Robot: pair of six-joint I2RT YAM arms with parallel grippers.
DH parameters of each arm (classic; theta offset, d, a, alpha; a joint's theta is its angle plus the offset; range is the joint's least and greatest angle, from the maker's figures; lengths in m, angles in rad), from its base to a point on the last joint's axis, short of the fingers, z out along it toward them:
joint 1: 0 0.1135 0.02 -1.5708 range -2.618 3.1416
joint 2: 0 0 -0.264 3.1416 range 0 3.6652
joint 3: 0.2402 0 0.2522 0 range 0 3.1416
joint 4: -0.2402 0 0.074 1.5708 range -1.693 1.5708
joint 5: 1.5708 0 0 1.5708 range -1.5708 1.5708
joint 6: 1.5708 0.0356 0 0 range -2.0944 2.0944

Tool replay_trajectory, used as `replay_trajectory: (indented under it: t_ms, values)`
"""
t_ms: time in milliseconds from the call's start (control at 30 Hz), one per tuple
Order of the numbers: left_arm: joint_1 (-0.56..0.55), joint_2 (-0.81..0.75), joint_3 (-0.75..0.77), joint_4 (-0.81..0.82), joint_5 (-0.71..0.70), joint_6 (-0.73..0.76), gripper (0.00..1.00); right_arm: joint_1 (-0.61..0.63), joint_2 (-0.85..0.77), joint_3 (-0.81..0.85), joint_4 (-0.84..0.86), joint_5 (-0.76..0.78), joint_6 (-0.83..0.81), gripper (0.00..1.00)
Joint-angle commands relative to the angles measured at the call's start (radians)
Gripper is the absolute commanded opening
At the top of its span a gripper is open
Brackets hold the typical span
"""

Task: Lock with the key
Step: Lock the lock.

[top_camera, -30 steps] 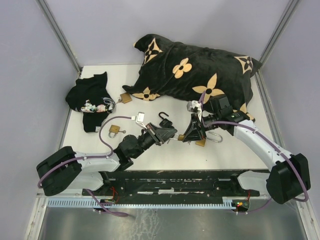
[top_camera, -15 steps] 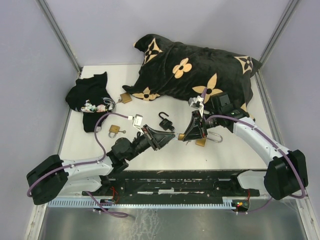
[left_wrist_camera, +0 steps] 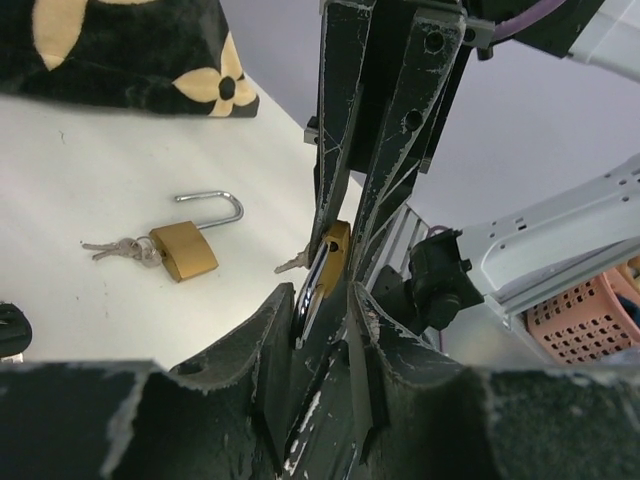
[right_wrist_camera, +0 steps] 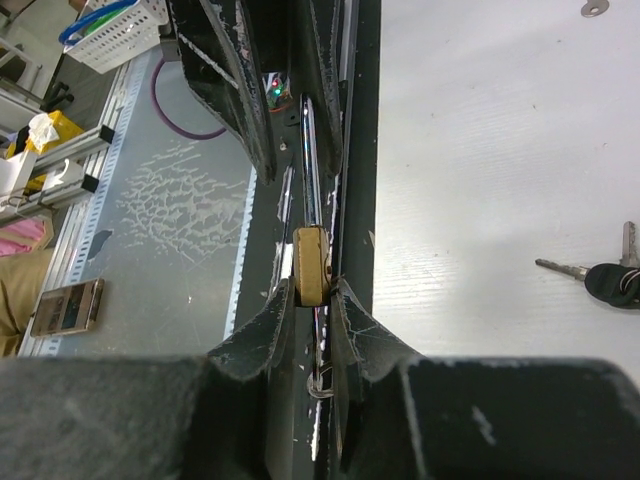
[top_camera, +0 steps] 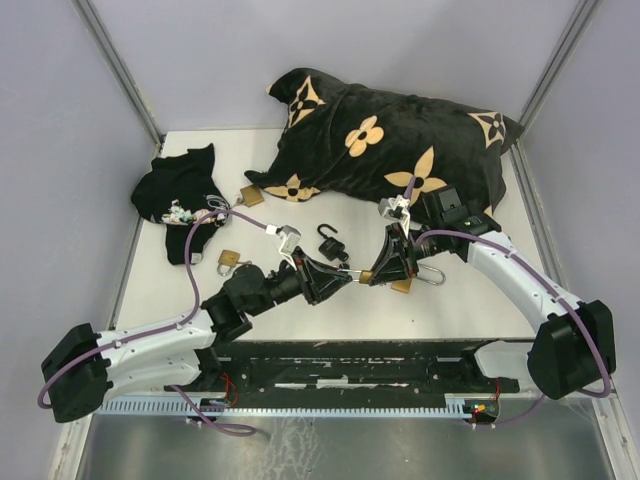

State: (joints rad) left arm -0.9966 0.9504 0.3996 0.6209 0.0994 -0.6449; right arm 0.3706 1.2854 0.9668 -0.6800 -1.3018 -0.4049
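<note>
A small brass padlock (top_camera: 366,276) hangs in the air between my two grippers. My right gripper (right_wrist_camera: 312,290) is shut on its brass body (right_wrist_camera: 310,262). Its silver shackle (right_wrist_camera: 308,160) points towards my left gripper (top_camera: 335,280). In the left wrist view the padlock (left_wrist_camera: 338,248) sits between the right fingers and a key (left_wrist_camera: 290,265) sticks out of it sideways. The shackle (left_wrist_camera: 310,295) lies inside my left gripper (left_wrist_camera: 328,300), against one finger. The left jaws stand a little apart with a gap beside the shackle.
A second brass padlock (top_camera: 403,285) with an open shackle and keys lies under the right gripper, also in the left wrist view (left_wrist_camera: 183,250). A black padlock (top_camera: 328,240), two more brass padlocks (top_camera: 229,262) (top_camera: 250,196), a black cloth (top_camera: 180,205) and a black flowered pillow (top_camera: 390,150) lie behind.
My left arm has swung round and its gripper has turned beside the padlock held by the right gripper; the shackle lies between its jaws. The right gripper has barely moved.
</note>
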Motion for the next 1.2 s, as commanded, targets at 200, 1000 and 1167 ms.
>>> replay_trajectory:
  t_ms: [200, 1000, 1167]
  values:
    - [-0.005, -0.001, 0.094, -0.103, 0.074, 0.133, 0.32, -0.002, 0.014, 0.075, -0.128, -0.025, -0.162, 0.02]
    - [-0.006, -0.001, -0.045, 0.244, 0.101, -0.012, 0.03, -0.003, 0.026, 0.077, -0.02, -0.141, 0.005, 0.17]
    - [-0.008, 0.019, -0.048, 0.315, 0.077, -0.022, 0.03, -0.003, 0.027, 0.08, 0.003, -0.158, 0.043, 0.19]
